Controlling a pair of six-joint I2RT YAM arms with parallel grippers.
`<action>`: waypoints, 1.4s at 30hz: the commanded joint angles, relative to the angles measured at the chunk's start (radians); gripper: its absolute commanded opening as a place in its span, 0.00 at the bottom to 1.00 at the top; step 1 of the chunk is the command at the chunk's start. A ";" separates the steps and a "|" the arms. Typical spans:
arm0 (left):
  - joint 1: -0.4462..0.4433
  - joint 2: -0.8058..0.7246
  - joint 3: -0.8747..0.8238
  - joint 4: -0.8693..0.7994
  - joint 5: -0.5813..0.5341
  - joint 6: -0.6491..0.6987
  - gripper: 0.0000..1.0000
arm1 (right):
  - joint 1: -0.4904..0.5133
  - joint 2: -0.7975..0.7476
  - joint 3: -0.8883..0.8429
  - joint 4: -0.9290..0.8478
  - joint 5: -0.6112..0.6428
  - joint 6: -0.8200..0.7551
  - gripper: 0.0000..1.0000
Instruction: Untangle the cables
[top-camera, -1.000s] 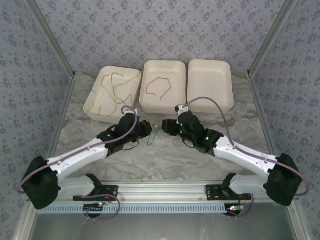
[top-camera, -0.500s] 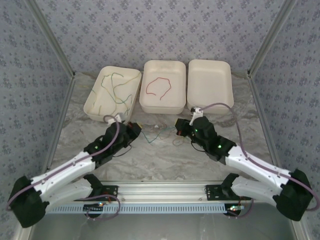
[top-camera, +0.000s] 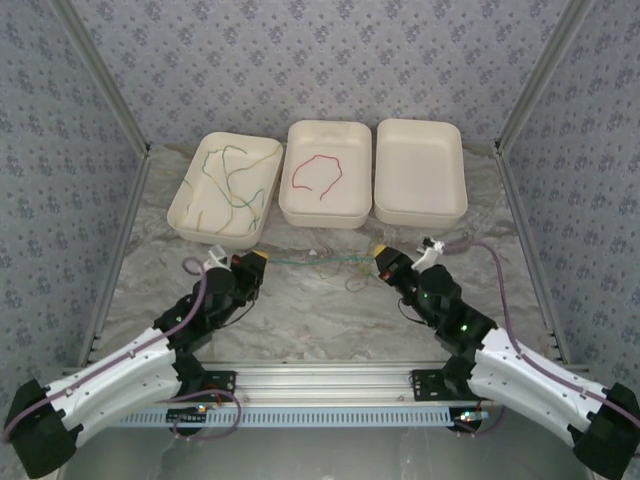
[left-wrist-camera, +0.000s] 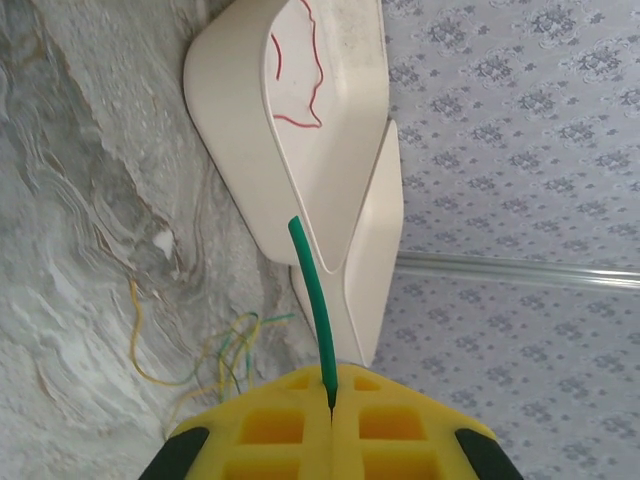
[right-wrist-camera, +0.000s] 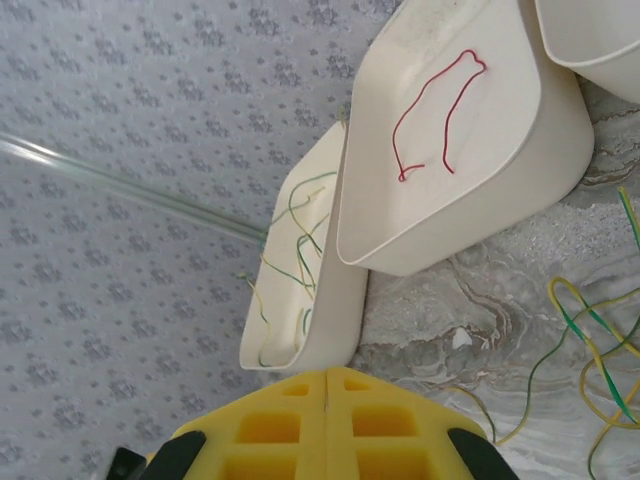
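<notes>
three white trays are sitting in a row along the far edge of a marbled grey surface (top-camera: 300, 315). the left tray (top-camera: 178, 205), toward the far left corner, is holding several thin green and yellow cables (top-camera: 228, 185) lying in loose curves. the middle tray (top-camera: 320, 215) is holding one red cable (top-camera: 318, 157) bent into an open loop. the right tray (top-camera: 420, 175) is sitting just beside it, toward the far right corner.

in front of the trays, the left arm (top-camera: 130, 355) is reaching in from the near left corner. the left jaws, yellow and blocky, are clenched on a green cable (left-wrist-camera: 312, 290), which is sticking out of the seam between them. seen from above, this cable is running in a thin, nearly straight line to the right, across the surface in front of the middle tray. toward its right end, a small tangle (top-camera: 345, 266) of green and yellow wires is lying on the surface, its loops crossing one another. the right arm (top-camera: 520, 365) is reaching in from the near right corner. the right jaws, also yellow, are pressed fully together just right of the tangle. whether they are pinching a wire end is not possible to tell.
</notes>
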 joint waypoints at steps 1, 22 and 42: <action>-0.008 -0.015 -0.020 -0.077 -0.149 -0.122 0.00 | -0.025 -0.070 -0.026 0.070 0.216 0.163 0.00; -0.113 0.127 0.084 -0.144 -0.197 -0.240 0.00 | -0.168 -0.043 0.148 -0.054 0.098 0.145 0.00; -0.109 0.050 0.282 -0.358 -0.094 0.161 0.88 | -0.630 0.201 0.570 -0.229 -0.103 -0.250 0.00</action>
